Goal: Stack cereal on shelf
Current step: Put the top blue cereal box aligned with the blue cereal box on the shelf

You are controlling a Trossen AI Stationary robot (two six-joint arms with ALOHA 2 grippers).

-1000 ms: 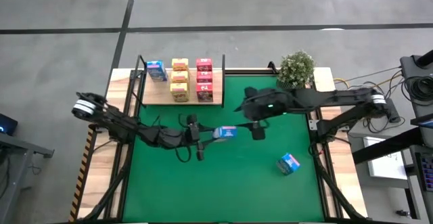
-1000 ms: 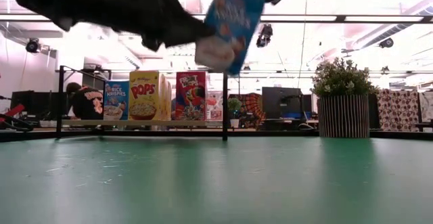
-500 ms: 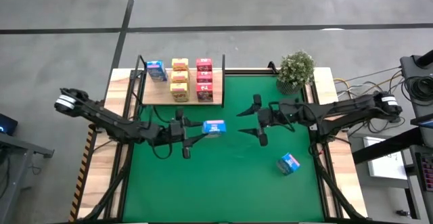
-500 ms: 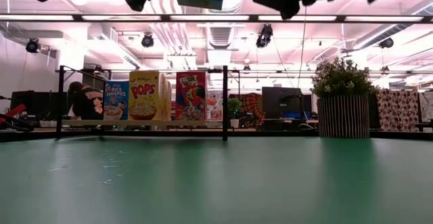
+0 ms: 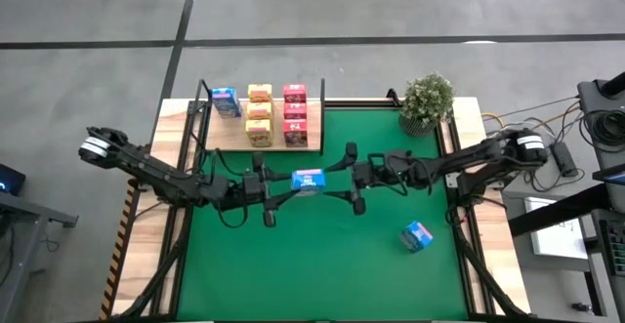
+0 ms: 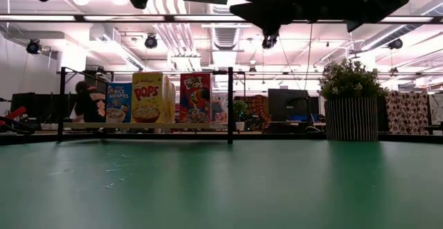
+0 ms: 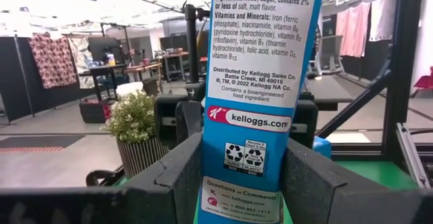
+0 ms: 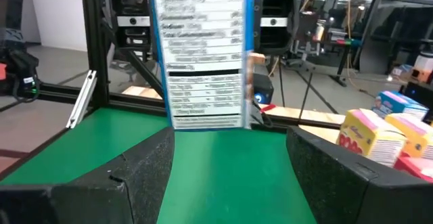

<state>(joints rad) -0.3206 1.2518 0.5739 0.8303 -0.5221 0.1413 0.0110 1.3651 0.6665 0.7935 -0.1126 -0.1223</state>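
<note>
gripping blue cereal box [image 5: 309,179] lengthwise toward right hand [image 5: 353,178], left hand [image 5: 276,183]; right's fingers apart.

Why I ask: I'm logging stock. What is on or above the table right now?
yellow cereal boxes: three, yellow, a row on the shelf
pink cereal boxes: three, pink, beside the yellow row
blue cereal boxes: three, blue; one on the shelf, one loose on the mat, one held above it
shelf: one, light wood, far side
mat: one, green
plant: one, green, far right corner
left gripper: holds a blue box
right gripper: open, facing that box
</note>
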